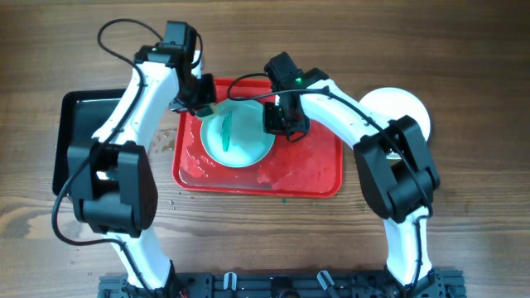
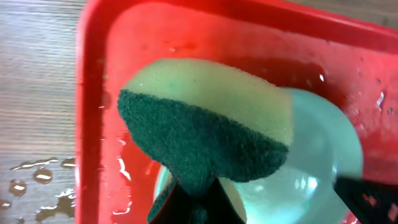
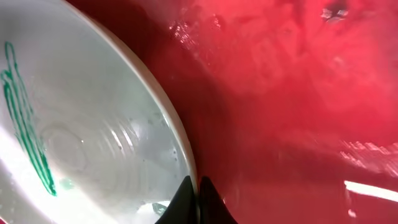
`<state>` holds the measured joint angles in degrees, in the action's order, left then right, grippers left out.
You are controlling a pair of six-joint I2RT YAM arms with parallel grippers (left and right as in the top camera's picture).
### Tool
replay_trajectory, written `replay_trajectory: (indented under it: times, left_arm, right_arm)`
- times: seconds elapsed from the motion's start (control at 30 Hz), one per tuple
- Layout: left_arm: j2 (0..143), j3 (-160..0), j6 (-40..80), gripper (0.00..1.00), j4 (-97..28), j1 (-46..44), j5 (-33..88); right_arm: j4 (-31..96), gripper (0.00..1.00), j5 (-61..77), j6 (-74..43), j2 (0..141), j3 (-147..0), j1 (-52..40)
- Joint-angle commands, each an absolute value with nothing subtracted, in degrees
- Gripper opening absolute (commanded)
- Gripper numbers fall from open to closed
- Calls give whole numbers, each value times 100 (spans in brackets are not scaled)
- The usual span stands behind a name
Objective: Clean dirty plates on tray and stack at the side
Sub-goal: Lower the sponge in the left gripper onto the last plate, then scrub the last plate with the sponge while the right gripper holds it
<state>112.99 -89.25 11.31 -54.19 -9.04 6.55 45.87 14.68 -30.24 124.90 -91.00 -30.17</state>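
Observation:
A pale aqua plate (image 1: 236,136) with a teal-green smear lies on the red tray (image 1: 315,170), left of its middle. My right gripper (image 1: 280,124) is shut on the plate's right rim (image 3: 180,146); the smear shows in the right wrist view (image 3: 25,130). My left gripper (image 1: 201,103) is shut on a yellow and green sponge (image 2: 205,134), held at the plate's upper left edge over the tray's back left corner (image 2: 93,93). The plate also shows in the left wrist view (image 2: 311,162). A clean white plate (image 1: 406,108) lies on the table right of the tray.
A black rectangular tray (image 1: 79,132) lies left of the red tray. Water drops lie on the wooden table (image 2: 37,177) beside the red tray's left rim. The red tray floor is wet (image 3: 298,93).

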Motion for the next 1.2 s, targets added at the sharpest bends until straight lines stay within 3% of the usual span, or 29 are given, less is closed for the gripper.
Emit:
replay_trajectory:
  times: [0.0, 0.33, 0.63, 0.87, 1.03, 1.1, 1.17]
  left_arm:
    - [11349, -8914, 506, 4, -5424, -1070, 792]
    - [11537, -8429, -698, 4, -4777, -1190, 792]
    - [12143, -8184, -556, 4, -4287, -1361, 843]
    - [12167, -8180, -1396, 4, -5651, -1964, 1564]
    - [12164, -8180, -2040, 4, -6090, -1900, 1559]
    - [12164, -8180, -1702, 4, -5861, -1806, 1448]
    - [12164, -8180, -283, 4, -5177, -1645, 462]
  right_arm:
    - [4480, 4, 2093, -2842, 12805, -9212, -2886]
    - [4460, 4, 2150, -2799, 12807, -9212, -2803]
    - [4458, 4, 2141, -2805, 12807, -9212, -2805]
    - [4462, 4, 2123, -2803, 12807, -9212, -2805]
    - [4462, 4, 2123, -2805, 12807, -9212, -2805]
    - [4462, 4, 2121, -2805, 12807, -9212, -2805]
    - [4462, 4, 2123, -2805, 12807, -9212, -2805]
